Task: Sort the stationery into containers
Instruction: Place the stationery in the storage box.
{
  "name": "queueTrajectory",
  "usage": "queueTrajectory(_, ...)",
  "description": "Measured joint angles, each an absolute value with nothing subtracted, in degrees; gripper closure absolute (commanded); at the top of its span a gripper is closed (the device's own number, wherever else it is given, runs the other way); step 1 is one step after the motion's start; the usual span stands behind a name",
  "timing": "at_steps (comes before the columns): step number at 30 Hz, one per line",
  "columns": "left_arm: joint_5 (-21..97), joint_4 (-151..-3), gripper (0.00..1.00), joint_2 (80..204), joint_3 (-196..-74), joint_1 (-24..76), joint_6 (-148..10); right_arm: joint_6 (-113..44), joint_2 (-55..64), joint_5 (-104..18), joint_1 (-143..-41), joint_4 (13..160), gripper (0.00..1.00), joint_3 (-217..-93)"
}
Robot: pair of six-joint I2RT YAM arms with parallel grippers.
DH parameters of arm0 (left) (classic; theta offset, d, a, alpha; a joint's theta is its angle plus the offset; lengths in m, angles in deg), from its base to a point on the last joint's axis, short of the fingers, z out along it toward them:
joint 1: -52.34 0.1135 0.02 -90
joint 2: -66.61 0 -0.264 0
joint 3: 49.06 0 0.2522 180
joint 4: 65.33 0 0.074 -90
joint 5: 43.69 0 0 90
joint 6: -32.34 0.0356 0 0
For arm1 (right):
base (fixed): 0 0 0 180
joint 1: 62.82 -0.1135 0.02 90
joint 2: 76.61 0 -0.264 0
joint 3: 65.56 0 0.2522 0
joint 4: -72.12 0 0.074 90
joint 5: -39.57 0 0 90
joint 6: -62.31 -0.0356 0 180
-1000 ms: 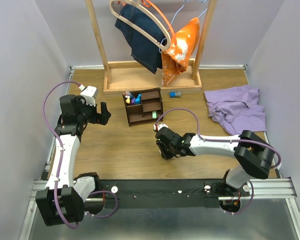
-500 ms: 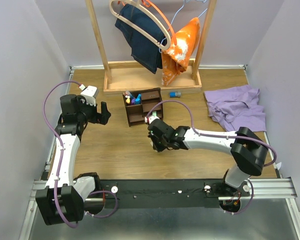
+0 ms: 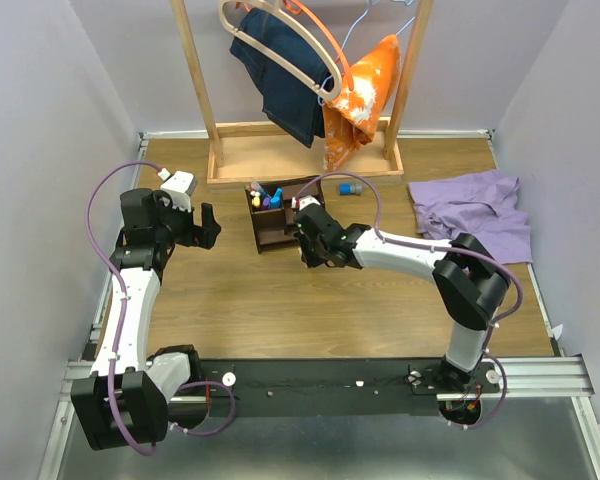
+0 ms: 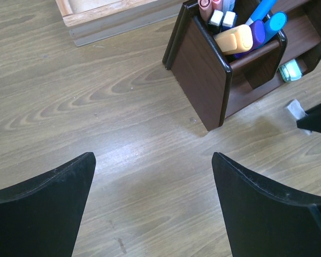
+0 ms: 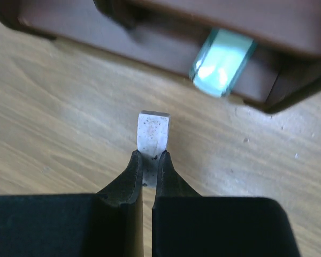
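Observation:
The dark brown desk organizer (image 3: 280, 228) stands at mid-table; it also shows in the left wrist view (image 4: 203, 85) and the right wrist view (image 5: 150, 37). Its upright slot holds several pens and highlighters (image 4: 241, 35). A pale green item (image 5: 222, 56) lies in a low front compartment. My right gripper (image 3: 310, 252) is shut on a small whitish eraser block (image 5: 152, 134), held just in front of the organizer's low compartments. My left gripper (image 3: 210, 228) is open and empty (image 4: 152, 198), left of the organizer. A blue-capped item (image 3: 351, 188) lies on the table to the right of the organizer.
A tall light-wood clothes rack (image 3: 220, 150) with hanging jeans and an orange garment stands at the back. A purple cloth (image 3: 472, 215) lies at the right. Grey walls close in both sides.
My right gripper has moved left and away from the near edge, up to the organizer's front, carrying the eraser. The left arm has not moved.

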State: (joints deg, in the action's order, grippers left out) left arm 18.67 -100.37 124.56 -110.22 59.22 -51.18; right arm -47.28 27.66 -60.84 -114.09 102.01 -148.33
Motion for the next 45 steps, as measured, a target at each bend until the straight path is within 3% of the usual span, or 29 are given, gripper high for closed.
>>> queueTrajectory(24,18.65,-100.13,0.01,124.56,-110.2,59.22,-51.53,-45.58,35.35,-63.77,-110.77,98.75,0.99,-159.53)
queueTrajectory(31,18.67,-100.1,0.01,124.56,-110.16,59.22,-51.96,-45.58,35.88,-63.92,-110.77,97.9,0.95,-159.77)
queueTrajectory(35,18.67,-100.1,0.01,124.56,-110.16,59.22,-51.96,-45.58,36.84,-64.14,-110.77,97.63,0.56,-160.57)
queueTrajectory(38,18.67,-100.1,0.01,124.56,-110.16,59.22,-51.96,-45.45,37.12,-64.36,-110.77,97.5,0.47,-160.73)
queueTrajectory(39,18.67,-100.1,0.01,124.56,-110.16,59.22,-51.96,-45.58,37.19,-64.38,-110.86,97.5,0.04,-160.73)
queueTrajectory(45,18.65,-100.02,0.01,124.56,-110.16,59.22,-52.53,-45.6,37.19,-64.67,-110.99,97.18,0.0,-160.73)
